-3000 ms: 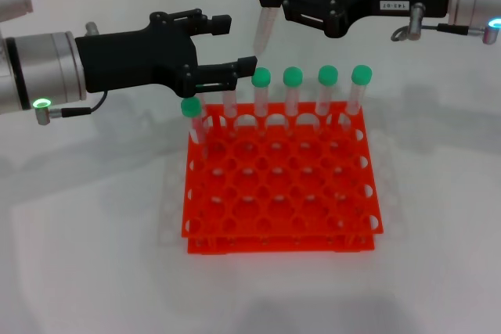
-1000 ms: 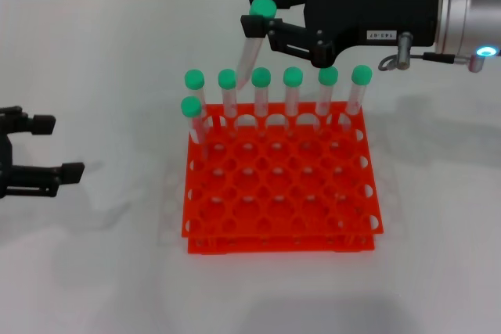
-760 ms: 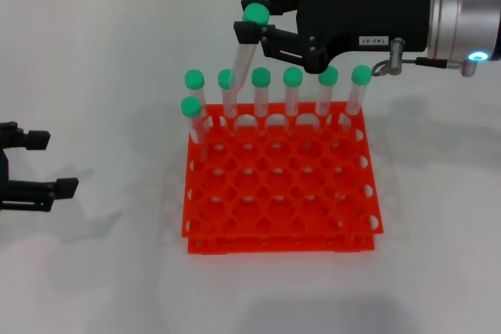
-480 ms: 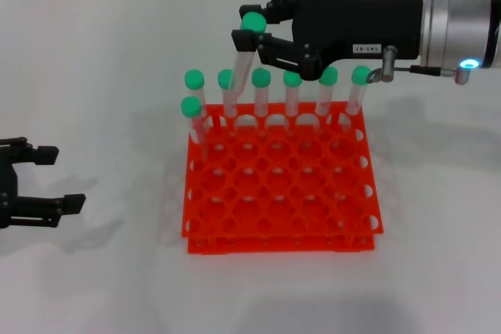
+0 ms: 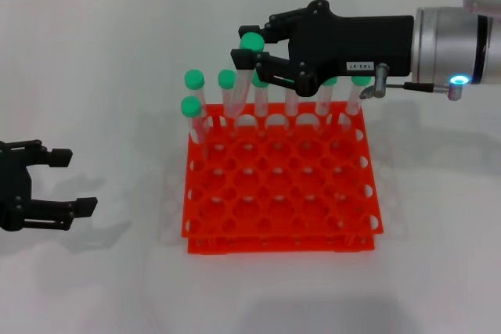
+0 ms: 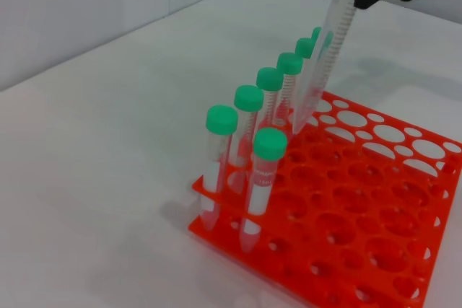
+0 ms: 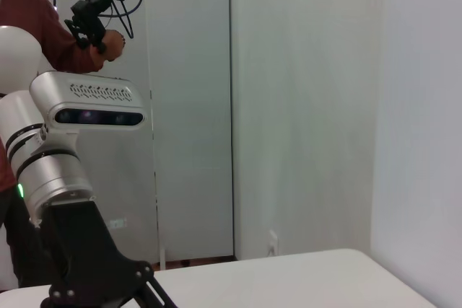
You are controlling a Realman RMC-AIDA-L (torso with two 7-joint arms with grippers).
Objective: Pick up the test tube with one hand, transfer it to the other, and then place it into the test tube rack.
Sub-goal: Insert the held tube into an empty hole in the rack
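Lowered since a moment ago, the right gripper [image 5: 252,55] now carries the test tube [image 5: 245,76] closer to the test tube rack [image 5: 282,181], while the left gripper [image 5: 61,181] has moved well off to the rack's left.

Left of the rack, the left gripper hangs low over the white tabletop [image 5: 109,52], its fingers spread wide and empty. The orange-red rack stands on that plain white surface. Six green-capped tubes fill its far row and one more [image 5: 192,119] sits just in front of that row at the rack's left end. Above the far row's left part, the right gripper pinches the test tube just under its green cap; the tube tilts, its tapered tip down near the rack's top tier. In the right wrist view, pale wall panels [image 7: 289,106] rise behind the table, with a person in red [image 7: 22,27] at the edge.
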